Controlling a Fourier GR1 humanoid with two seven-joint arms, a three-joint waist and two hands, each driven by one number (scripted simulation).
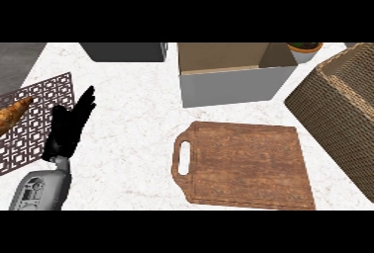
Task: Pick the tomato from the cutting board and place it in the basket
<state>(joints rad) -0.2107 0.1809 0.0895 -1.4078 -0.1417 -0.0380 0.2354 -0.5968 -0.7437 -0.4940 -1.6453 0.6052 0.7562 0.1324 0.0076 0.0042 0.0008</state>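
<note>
On the white marbled surface [139, 123] we see a brown wooden cutting board [245, 165] lying flat near the middle, its handle slot toward the left. We find no tomato on the board or anywhere else in view, so we cannot tell where it is. At the right edge stands the woven basket [340, 113], its wall tall and dark brown; its inside is mostly out of view. Behind the board sits a grey open box [234, 84], with a small potted plant [305, 49] past it and a dark grey container [124, 51] farther left. Our left hand [71, 126] rests at the left, fingers straight and pointing up, holding nothing, beside a patterned trivet [33, 118] that carries a croissant [13, 113]. Our right hand does not show.
</note>
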